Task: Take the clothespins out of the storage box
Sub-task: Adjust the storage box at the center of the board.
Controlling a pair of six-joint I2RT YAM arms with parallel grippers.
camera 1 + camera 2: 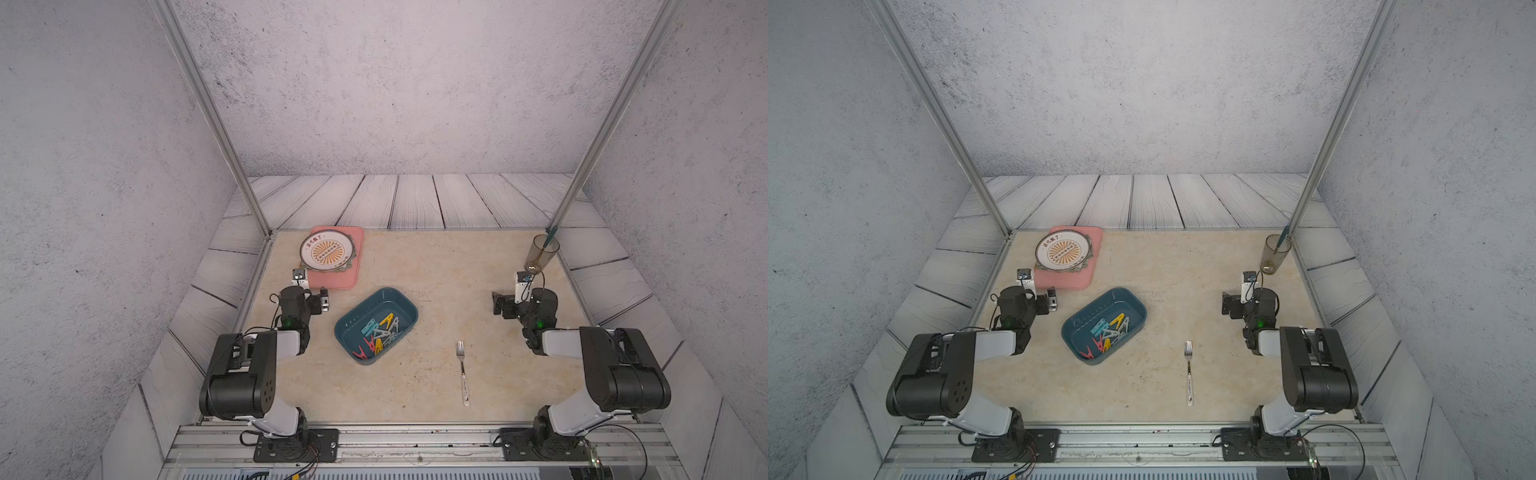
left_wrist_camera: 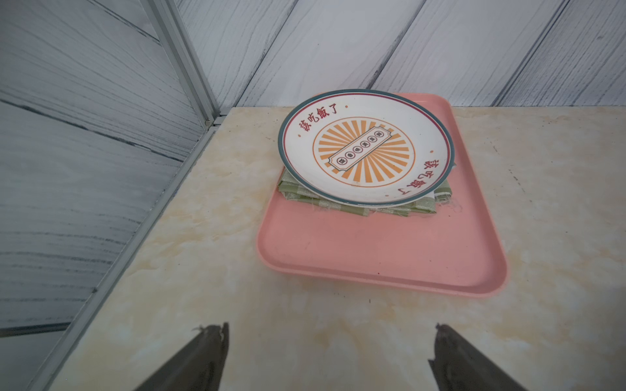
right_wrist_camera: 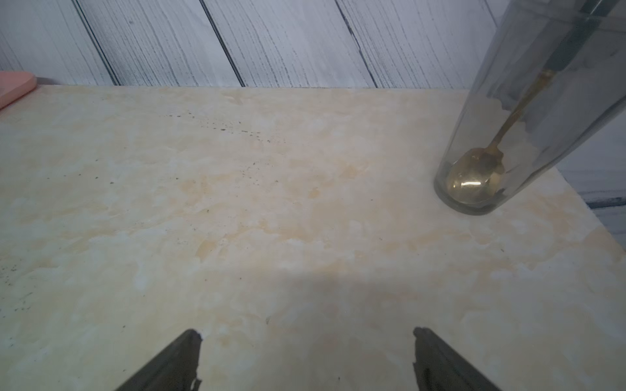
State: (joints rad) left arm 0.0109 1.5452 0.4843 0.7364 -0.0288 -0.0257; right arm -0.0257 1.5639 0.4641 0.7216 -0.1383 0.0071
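Both arms sit wide of the storage box (image 1: 374, 302). Left gripper (image 2: 330, 333) and right gripper (image 3: 306, 335) are spread, empty. Clothespins (image 1: 380, 332) lie heaped inside, mid-tabletop (image 1: 436, 291). Best to drop straight down and pinch one edge peg.

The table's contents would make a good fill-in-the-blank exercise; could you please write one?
The clothespins all lie in the teal ____.
The plate sits on a cloth on the pink ____.
The spoon stands in the ____.
The left gripper and the right gripper are both ____.
Missing words: box; tray; glass; open.
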